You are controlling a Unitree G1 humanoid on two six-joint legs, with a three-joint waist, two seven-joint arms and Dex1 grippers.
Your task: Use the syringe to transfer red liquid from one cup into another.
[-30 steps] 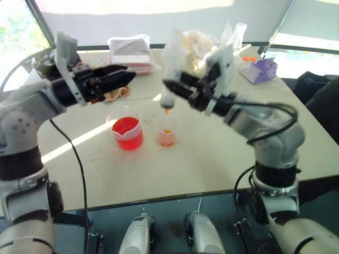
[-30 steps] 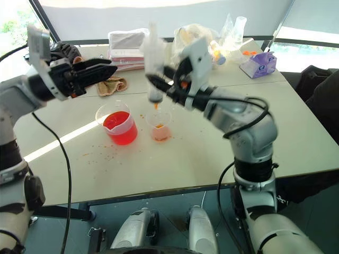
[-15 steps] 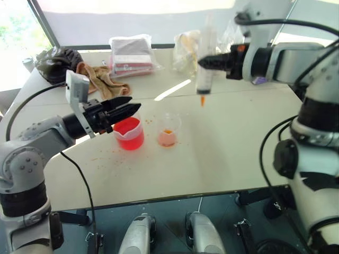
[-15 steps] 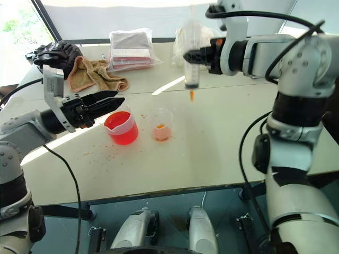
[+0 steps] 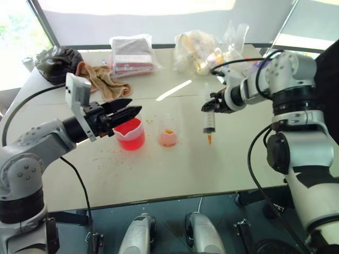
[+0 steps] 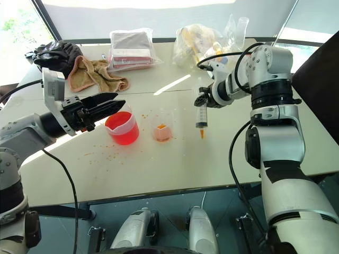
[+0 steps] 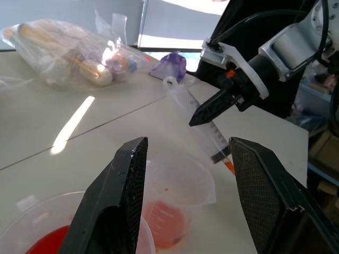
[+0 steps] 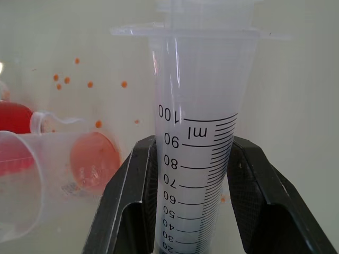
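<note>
A white table (image 5: 238,159) seen from the robot's head cam, w/ both arms reaching over it.

The right gripper (image 6: 203,98) is clamped on the syringe (image 6: 200,113), fingers pinching the upper barrel. The syringe hangs nearly upright, orange tip down, close above the tabletop, to the right of the small cup (image 6: 161,127) and apart from it. In the right wrist view the black fingers (image 8: 132,201) press both sides of the clear marked barrel (image 8: 196,137).

Vs. a second ago: the syringe was then held over the small cup, tip just above its rim. Half a sec ago the right arm had swung it up and off to the right, high over the table. Now it has come down low beside the cup, still gripped.

The left gripper (image 5: 127,110) has its fingers apart, holding nothing. It points level toward the cups, hovering just above the wide spouted beaker (image 5: 130,134). A second ago it sat higher and further back; since half a sec ago it hasn't moved.

The beaker holds red liquid (image 5: 130,138), about half full. The small cup stands just right of it, w/ a shallow pale-red layer at its bottom. Neither cup has shifted. Small orange drops (image 5: 108,153) speckle the table near the beaker.

At the table's far side: a brown cloth (image 5: 98,79), a flat wrapped pack (image 5: 130,52) and a clear bag of items (image 5: 198,47).
</note>
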